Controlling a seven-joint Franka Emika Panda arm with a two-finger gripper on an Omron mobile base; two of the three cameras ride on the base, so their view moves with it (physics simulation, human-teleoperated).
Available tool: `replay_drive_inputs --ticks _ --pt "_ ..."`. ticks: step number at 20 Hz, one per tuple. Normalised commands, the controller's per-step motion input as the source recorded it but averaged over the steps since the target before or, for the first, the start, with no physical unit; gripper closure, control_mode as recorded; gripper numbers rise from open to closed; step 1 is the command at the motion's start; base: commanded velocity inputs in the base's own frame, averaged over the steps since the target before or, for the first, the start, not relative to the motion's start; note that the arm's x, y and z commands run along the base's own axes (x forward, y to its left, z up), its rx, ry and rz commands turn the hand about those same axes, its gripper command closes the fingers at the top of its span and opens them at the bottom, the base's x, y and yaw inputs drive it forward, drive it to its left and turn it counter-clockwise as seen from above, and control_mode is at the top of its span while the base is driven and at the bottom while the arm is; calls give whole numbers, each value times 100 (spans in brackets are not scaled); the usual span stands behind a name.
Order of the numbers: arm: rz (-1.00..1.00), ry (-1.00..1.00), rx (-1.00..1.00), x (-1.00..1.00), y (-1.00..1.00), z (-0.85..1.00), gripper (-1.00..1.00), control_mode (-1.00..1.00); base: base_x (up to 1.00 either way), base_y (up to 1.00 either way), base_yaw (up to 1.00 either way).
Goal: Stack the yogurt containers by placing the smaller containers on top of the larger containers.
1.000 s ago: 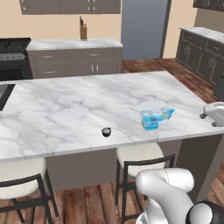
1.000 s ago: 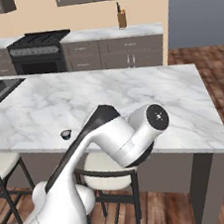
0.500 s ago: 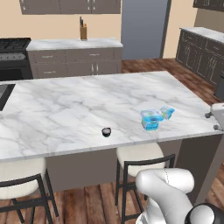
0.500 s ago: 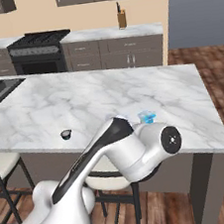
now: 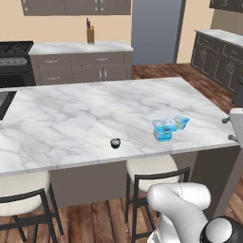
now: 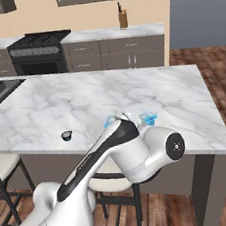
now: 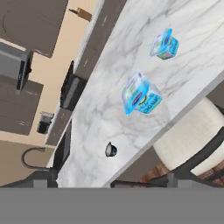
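While the hand stands with its jaws spread wide and nothing between them, the tiny round dark grey-black cup (image 5: 115,142) sits alone near the front edge of the white marble tabletop (image 5: 71,118). Well apart from it, the squarish translucent light-blue tub (image 5: 164,129) rests near the same edge, with a smaller light-blue tub (image 5: 181,121) just beside it. Two cream-cushioned stools (image 5: 156,168) stand below the front edge.

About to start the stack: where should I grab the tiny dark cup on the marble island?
Take the tiny round dark cup across its rim, coming straight down from above. It stands upright and alone near the island's front edge, well apart from the squarish light-blue tub, so open fingers should fit either side.
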Motion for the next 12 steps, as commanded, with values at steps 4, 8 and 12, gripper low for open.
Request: replay_drive_inputs --ticks 4,8,12 --pt "-1 5 4 29 -3 0 -100 -100 0 0 0" --pt "0 6 0 27 -5 -4 -100 -100 0 0 0" --pt "0 4 0 29 -11 -6 -100 -100 0 0 0"
